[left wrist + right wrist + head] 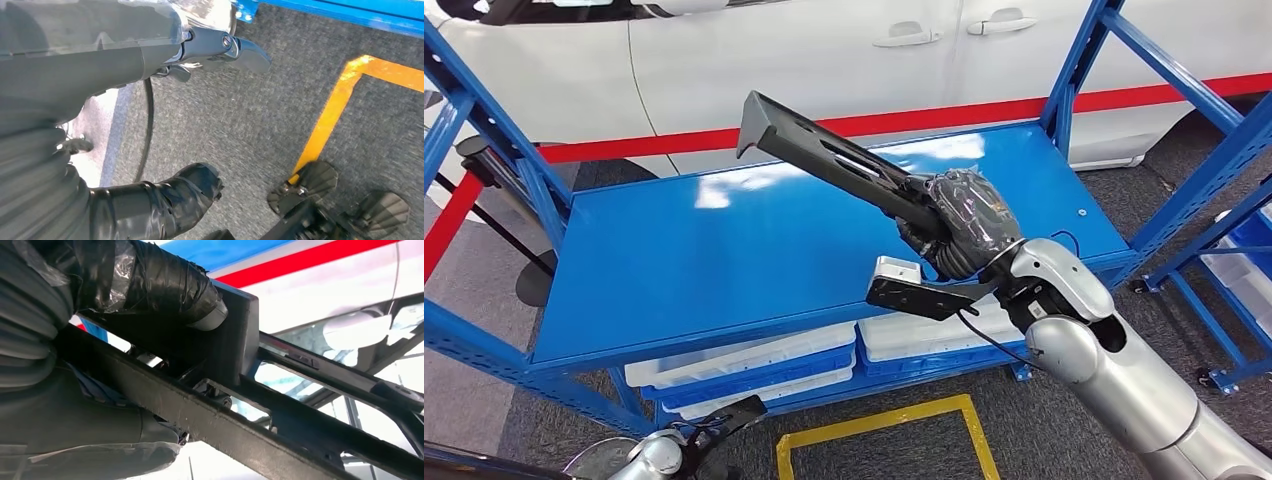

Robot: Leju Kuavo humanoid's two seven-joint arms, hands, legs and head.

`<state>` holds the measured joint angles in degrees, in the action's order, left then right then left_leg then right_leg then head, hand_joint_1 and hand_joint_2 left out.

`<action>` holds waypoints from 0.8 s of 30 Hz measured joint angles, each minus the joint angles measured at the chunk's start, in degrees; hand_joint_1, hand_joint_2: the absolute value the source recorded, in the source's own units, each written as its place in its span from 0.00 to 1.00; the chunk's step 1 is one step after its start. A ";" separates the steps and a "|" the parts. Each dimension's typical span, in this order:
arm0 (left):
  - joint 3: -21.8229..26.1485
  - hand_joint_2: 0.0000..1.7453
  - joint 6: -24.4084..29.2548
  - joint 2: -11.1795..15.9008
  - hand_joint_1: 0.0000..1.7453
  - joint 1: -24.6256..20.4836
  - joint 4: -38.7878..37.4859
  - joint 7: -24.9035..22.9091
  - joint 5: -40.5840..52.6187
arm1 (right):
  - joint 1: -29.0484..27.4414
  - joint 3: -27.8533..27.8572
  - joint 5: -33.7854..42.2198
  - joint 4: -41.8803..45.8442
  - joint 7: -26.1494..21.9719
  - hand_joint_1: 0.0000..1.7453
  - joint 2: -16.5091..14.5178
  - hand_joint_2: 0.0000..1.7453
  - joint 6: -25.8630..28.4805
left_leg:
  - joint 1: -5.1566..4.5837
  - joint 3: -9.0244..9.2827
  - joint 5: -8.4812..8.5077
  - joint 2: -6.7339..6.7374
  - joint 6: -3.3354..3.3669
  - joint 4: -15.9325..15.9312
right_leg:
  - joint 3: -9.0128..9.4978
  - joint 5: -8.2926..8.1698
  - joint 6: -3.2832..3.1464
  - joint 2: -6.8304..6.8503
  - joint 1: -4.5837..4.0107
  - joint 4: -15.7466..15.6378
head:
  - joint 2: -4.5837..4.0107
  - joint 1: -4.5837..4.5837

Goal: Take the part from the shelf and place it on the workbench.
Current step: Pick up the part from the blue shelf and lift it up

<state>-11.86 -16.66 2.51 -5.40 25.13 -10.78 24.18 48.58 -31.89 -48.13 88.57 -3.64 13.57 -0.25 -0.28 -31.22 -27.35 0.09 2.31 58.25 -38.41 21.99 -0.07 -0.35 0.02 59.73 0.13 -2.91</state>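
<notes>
The part (pixel 824 150) is a long black metal bracket with slots and a bent end plate. My right hand (pixel 959 225), wrapped in black tape, grips its near end and holds it tilted above the blue shelf board (pixel 724 250), far end up and to the left. In the right wrist view the thumb (pixel 150 285) presses on the part (pixel 225 425), whose rails run past the camera. My left hand (pixel 684 450) hangs low at the front left. Seen from its wrist, the left hand (pixel 75 125) holds nothing over the grey floor, its fingers apart.
White and blue bins (pixel 744 365) sit under the shelf board. A white car (pixel 824 50) with a red barrier belt in front of it stands behind the shelf. Blue rack uprights (pixel 1214 150) rise on the right. A yellow floor marking (pixel 884 420) lies in front.
</notes>
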 joint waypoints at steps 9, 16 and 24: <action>-0.03 1.00 -0.26 0.10 0.00 0.37 0.29 0.15 -0.28 | 0.23 -0.07 0.40 -0.90 -0.14 1.00 1.19 1.00 -0.64 | 0.58 -5.42 4.43 -0.32 0.11 0.16 | 0.94 7.24 1.74 -0.30 1.11 9.86 | 0.00 0.14; -0.01 1.00 -0.20 0.43 0.00 0.69 0.20 0.53 -0.58 | 0.52 -0.07 1.23 -1.09 -0.69 1.00 1.65 1.00 -0.51 | 0.83 -8.32 5.93 -2.13 -2.37 1.28 | 5.94 5.52 -0.52 -0.35 0.90 -0.29 | 0.00 -0.01; 0.33 1.00 0.36 0.51 0.00 1.15 -0.19 1.27 -0.42 | -0.25 -0.06 2.25 -0.34 -2.78 1.00 2.09 1.00 0.97 | 1.50 -7.87 -1.08 0.25 -4.06 13.50 | 0.66 1.29 -1.34 4.07 1.01 -0.30 | 0.00 -0.38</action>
<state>-11.52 -16.30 3.03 -4.25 24.94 -9.51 23.77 48.33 -31.95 -45.88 88.23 -6.42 15.67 0.72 1.22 -39.08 -28.43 0.34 -1.74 71.75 -37.74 23.28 -1.41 3.72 1.02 59.43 0.13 -3.29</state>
